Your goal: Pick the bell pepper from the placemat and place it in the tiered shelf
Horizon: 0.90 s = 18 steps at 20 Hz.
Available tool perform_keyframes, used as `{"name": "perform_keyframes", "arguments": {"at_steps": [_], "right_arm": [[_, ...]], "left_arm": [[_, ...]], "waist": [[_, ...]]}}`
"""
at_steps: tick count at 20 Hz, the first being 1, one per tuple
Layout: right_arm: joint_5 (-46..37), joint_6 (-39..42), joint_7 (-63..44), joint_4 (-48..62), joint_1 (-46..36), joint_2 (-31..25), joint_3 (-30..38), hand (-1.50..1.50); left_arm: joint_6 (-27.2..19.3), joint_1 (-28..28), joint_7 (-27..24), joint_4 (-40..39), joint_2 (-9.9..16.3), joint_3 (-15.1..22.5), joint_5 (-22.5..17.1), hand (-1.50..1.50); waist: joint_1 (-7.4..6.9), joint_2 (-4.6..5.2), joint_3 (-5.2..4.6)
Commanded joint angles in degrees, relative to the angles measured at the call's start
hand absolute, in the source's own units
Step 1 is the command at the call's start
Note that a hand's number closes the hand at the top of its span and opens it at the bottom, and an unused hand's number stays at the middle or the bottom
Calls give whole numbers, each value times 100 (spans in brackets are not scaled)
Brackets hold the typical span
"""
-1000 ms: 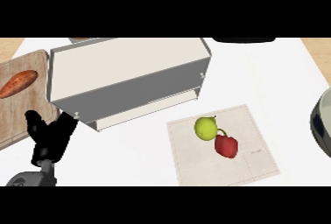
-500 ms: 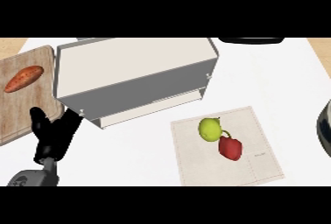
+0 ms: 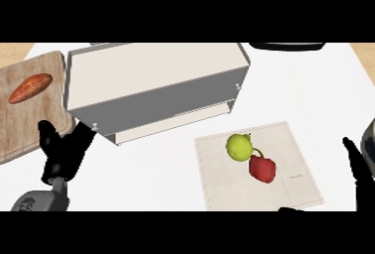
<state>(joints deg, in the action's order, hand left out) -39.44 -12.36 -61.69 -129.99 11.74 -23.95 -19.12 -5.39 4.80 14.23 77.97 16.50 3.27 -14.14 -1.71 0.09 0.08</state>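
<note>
Head view: left hand (image 3: 64, 151) apparently open, upright.

The left robot hand (image 3: 64, 154) was held upright at lower left, fingers straight, while the right robot hand (image 3: 358, 163) was seen at the right edge.

A red pepper (image 3: 263, 168) lies on the placemat (image 3: 258, 171), touching a green apple (image 3: 239, 147). The shelf (image 3: 157, 87) stands beyond. The left hand (image 3: 64, 151) rests open; the right hand (image 3: 357, 161), seemingly open, barely shows.
</note>
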Motion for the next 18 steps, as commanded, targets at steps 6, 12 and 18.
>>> {"name": "perform_keyframes", "arguments": {"at_steps": [6, 12, 18], "right_arm": [[-1179, 857, -1486, 840, -991, 988, -782, -150], [-1599, 1143, -1389, 1360, -1348, 1453, -310, -150], [-2559, 1047, -1329, 1847, -1270, 2322, -771, -150]], "left_arm": [[289, -103, 168, -196, 144, -222, -177, 0], [115, -221, 137, -127, -96, -78, 10, 0], [-2, -350, 415, 263, -38, -162, 57, 0]], "waist": [[129, -4, -18], [146, -4, -13], [137, -14, -9]]}}
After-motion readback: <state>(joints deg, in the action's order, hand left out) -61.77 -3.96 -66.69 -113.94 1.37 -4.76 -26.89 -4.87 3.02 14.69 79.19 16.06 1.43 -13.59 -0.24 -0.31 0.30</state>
